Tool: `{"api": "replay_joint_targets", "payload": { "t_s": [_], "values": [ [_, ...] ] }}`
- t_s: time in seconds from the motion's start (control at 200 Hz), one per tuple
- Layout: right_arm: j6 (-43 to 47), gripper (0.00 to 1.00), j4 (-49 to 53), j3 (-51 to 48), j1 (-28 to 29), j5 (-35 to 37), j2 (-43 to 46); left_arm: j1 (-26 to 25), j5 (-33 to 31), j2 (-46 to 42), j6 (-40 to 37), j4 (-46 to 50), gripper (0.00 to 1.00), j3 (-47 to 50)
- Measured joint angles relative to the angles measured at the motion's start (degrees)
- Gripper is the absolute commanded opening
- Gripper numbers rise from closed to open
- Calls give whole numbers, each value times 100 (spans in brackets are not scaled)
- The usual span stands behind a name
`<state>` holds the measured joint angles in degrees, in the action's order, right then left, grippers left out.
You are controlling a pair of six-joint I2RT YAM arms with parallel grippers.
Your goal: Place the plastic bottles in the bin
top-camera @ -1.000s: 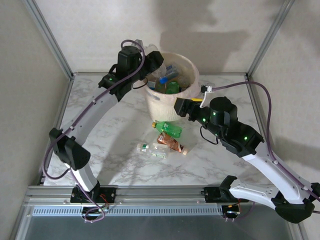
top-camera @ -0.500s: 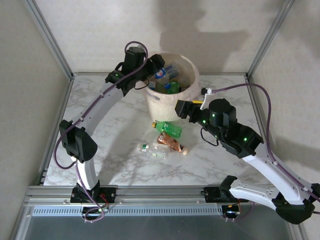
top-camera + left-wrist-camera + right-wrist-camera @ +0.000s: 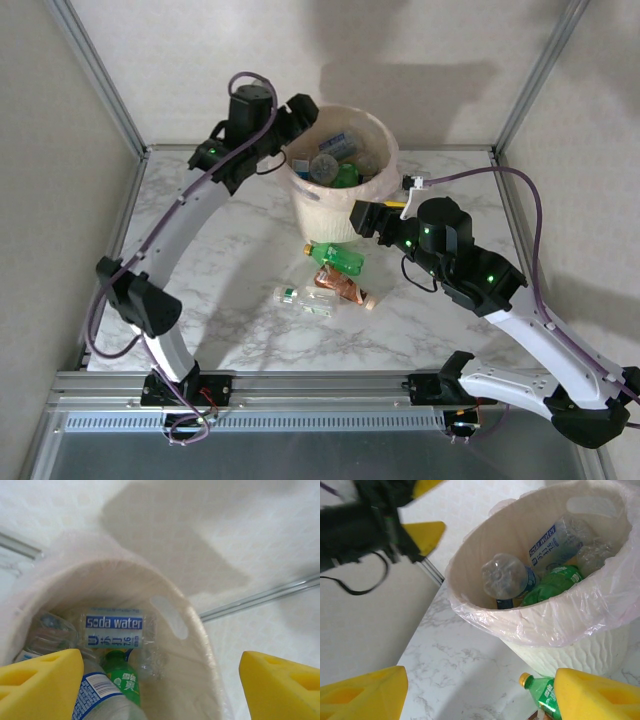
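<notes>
Both grippers spread and empty. First the left gripper (image 3: 160, 680), at the upper left of the overhead frame over the far-left rim of the bin (image 3: 197, 670): yellow pads (image 3: 40, 680) wide apart in the lower corners of its wrist view, nothing pinched between.

Below it, inside the bin:
- a clear soda water bottle (image 3: 114, 628) lying against the far wall
- a green bottle (image 3: 122, 682) near the bottom edge of the frame
- a blue-labelled clear bottle (image 3: 97, 697) beside the green one

Then the right gripper (image 3: 360, 214), mid-frame overhead, just in front of the bin's near wall, pads likewise apart and holding nothing.

Just below that, on the marble table (image 3: 220, 300), three more:
- a yellow-capped green bottle (image 3: 338, 258) close to the bin's foot
- a brown-orange labelled bottle (image 3: 346, 290) lower down
- a small clear bottle (image 3: 303, 299) to the left of the brown-orange one

Judged: the left side at the release end of a carry, the right side poised for a pick.

Next, probably:
- lower the right gripper onto the yellow-capped green bottle, the nearest
- set the pads across its crushed body, not along it
- close gently and lift clear of the rim and the loose liner (image 3: 555, 630)
- let go over the opening
</notes>
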<state>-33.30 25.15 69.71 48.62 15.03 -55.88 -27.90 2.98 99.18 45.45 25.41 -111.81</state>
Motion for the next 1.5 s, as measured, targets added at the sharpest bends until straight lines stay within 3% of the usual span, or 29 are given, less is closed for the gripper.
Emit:
{"api": "replay_joint_targets", "payload": {
  "t_s": [0.22, 0.37, 0.561, 0.701, 1.031, 1.171, 1.502],
  "values": [
    [7, 78, 111, -22, -2, -70, -151, 35, -221, -1368, -157, -168, 80, 957],
    [66, 79, 267, -173, 70, -328, -496, 275, -260, -2367, -142, -341, 80, 2391],
    [114, 80, 459, -614, 584, -476, -885, 610, -153, -3333, 87, -461, 79, 4249],
    [111, 83, 468, -887, 730, -415, -1244, 756, -7, -3821, 284, -470, 78, 5174],
    [111, 88, 170, -1620, 407, -229, -1604, 776, 376, -4210, 739, -726, 76, 6310],
    [109, 84, 11, -1875, 234, -448, -1705, 776, 503, -4227, 850, -785, 76, 6625],
    [437, 83, -225, -1790, 605, -1023, -2129, 776, 688, -4253, 1078, -1047, 75, 7082]
  ]
}}
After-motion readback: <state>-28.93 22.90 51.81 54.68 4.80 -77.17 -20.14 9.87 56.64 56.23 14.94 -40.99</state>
